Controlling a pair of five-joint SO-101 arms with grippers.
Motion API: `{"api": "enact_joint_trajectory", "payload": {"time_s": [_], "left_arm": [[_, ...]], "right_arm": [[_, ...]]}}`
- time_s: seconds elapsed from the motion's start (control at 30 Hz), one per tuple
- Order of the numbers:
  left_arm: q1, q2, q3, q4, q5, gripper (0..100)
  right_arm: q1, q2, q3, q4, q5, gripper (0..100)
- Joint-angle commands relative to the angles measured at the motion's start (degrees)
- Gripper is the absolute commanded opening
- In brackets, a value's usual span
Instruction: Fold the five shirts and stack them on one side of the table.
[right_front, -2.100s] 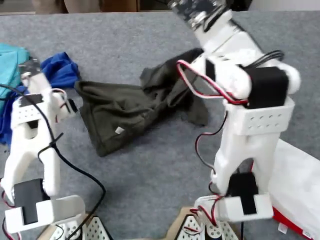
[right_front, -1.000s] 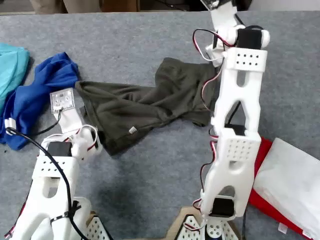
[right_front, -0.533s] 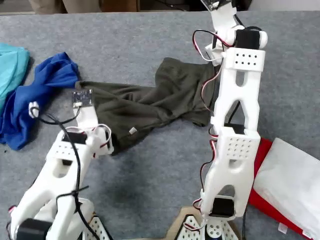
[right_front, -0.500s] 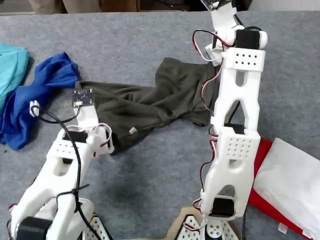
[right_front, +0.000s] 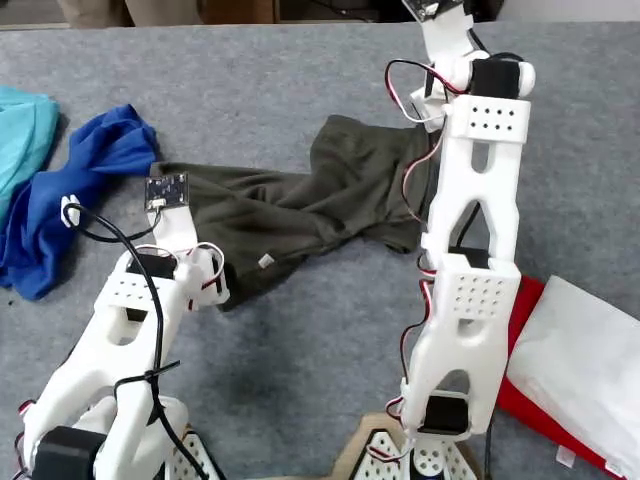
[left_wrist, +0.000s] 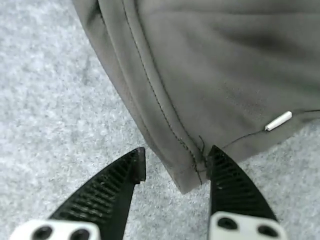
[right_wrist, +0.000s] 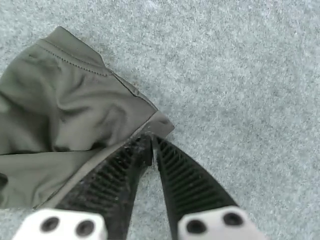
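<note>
Here, left gripper (left_wrist: 176, 154) half open, angled down astride shirt (left_wrist: 210, 70) hem, right gripper (right_wrist: 151, 141) outstretched, clenched on its corner

Nothing readable anywhere, honestly. The dark olive shirt (right_front: 270, 215) has a little white tag (left_wrist: 278, 121) near its hem, but if there's any print on it, it's too small to make out.
</note>
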Motion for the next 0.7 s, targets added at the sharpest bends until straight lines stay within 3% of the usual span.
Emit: {"api": "enact_joint_trajectory", "payload": {"time_s": [0.0,0.3,0.67], "left_arm": [[0.53,0.04,-2.73,0.0,1.41,21],[5.36,0.04,-2.9,0.09,1.67,21],[1.23,14.46,-9.76,-1.85,3.25,21]], "right_arm": [[0.66,-0.31,-0.92,-1.14,-0.53,0.4],[0.57,-0.31,-0.84,-1.14,-0.53,0.4],[0.57,-0.31,-0.84,-1.14,-0.53,0.4]]}}
